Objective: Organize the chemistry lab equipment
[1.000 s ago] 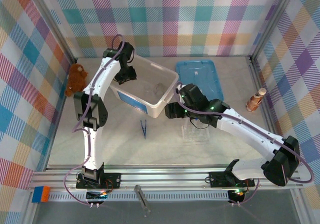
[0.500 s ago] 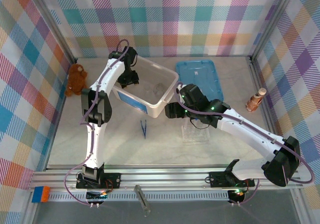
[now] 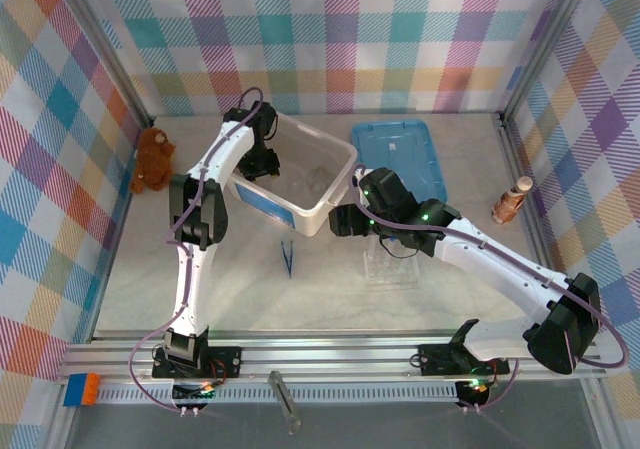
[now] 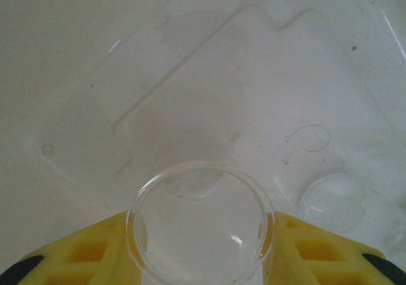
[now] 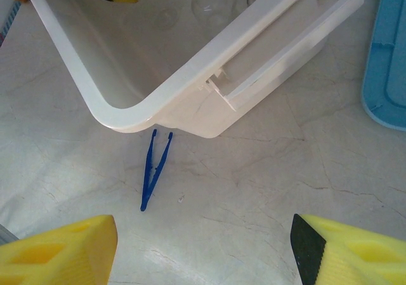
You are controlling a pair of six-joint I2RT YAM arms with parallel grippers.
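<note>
- Bench (image 3: 240,289): one flat, pale surface with marble veining.
- Right hand (image 5: 204,234): two yellow moulded fingers spread wide. It is released, grasps nothing and sits above bare bench.
- Tweezers (image 5: 155,169): one pair, thin, dark blue plastic. The legs join at the near tip and splay toward the bin. It lies flat on the bench, just in front of the bin's rounded corner.
- Tube rack (image 3: 392,267): one, small, clear plastic. It stands on the bench, partly under the right arm. Its contents cannot be told.
- Bin (image 3: 300,204): one, white smooth plastic, rectangular, with rounded corners and a rolled rim. A blue panel sits on its near wall.
- Left hand (image 4: 200,234): two yellow fingers inside the bin, clenched on the round glass dish, one finger at each side of its rim.
- Round glass dish (image 4: 200,215): one, clear, circular, thin-walled, held above the bin floor.
- Second glass piece (image 4: 333,202): one, clear, round. It lies on the bin floor just beside the dish, not touching it.
- Lid (image 3: 400,159): one, blue plastic, a rounded rectangle. It lies flat on the bench to the right of the bin.
- Bottle-shaped object (image 3: 512,201): one, brown, at the right wall.
- Teddy bear (image 3: 150,159): one, brown, plush, at the left wall.
</note>
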